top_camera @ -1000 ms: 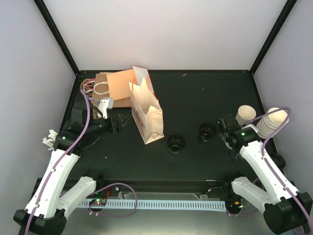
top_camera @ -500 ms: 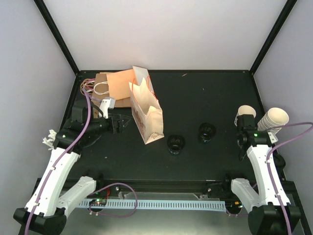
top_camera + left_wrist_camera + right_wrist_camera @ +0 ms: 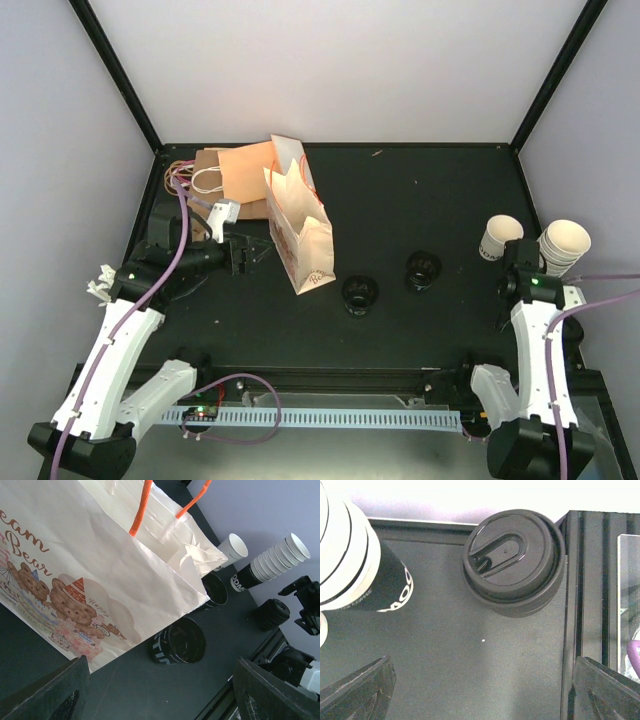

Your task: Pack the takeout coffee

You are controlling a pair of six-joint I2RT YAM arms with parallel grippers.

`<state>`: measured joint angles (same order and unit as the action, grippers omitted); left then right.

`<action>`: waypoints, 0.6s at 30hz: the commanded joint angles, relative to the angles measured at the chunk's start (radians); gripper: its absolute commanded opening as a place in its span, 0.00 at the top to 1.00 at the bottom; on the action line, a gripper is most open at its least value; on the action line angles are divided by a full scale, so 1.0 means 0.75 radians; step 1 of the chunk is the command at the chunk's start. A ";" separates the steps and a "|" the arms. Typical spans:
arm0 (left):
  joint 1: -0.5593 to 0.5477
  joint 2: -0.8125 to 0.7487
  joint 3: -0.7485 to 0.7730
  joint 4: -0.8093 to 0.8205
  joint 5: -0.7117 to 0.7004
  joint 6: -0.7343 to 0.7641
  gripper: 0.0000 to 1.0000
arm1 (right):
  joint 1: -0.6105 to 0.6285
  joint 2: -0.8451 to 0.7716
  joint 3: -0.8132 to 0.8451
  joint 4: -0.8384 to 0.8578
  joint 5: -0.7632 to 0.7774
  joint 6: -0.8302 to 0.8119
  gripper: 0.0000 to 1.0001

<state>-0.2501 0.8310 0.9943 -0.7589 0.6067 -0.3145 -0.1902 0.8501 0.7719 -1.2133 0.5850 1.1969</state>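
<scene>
Noted left gripper (image 3: pixel 244 255) just left of upright cream paper gift bag (image 3: pixel 298 235) with teddy-bear print and orange handles; fingers spread wide, gripping nothing. Noted right gripper (image 3: pixel 480 692) far right of the bag, fingers equally wide apart and empty, facing a stack of black plastic lids (image 3: pixel 512 562). Logged short black cup (image 3: pixel 359 293) just right of the bag's near end, second black cup (image 3: pixel 423 268) further right. Found takeout coffee (image 3: pixel 498 238), a small tapered cream-tan paper cup with dark print, upright and lidless, far right of the bag, close by right gripper but not between its fingers, beside tall stack of nested cream cups (image 3: pixel 562 245). Logged flat brown kraft bags (image 3: pixel 238 175) lying behind the gift bag.
</scene>
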 commanded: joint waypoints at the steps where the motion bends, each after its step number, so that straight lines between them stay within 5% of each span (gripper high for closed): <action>1: 0.006 -0.029 0.025 0.015 0.049 0.014 0.19 | -0.053 -0.029 0.051 -0.004 0.079 0.068 0.01; 10: 0.006 -0.046 0.007 0.024 0.089 0.013 0.19 | -0.213 0.038 0.176 -0.063 0.171 0.063 0.02; 18: 0.006 -0.055 0.000 0.032 0.108 0.008 0.19 | -0.666 0.024 0.186 0.133 -0.065 -0.266 0.03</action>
<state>-0.2497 0.8040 0.9932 -0.7544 0.6586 -0.3149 -0.5858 0.8738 0.8902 -1.1992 0.6159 1.1236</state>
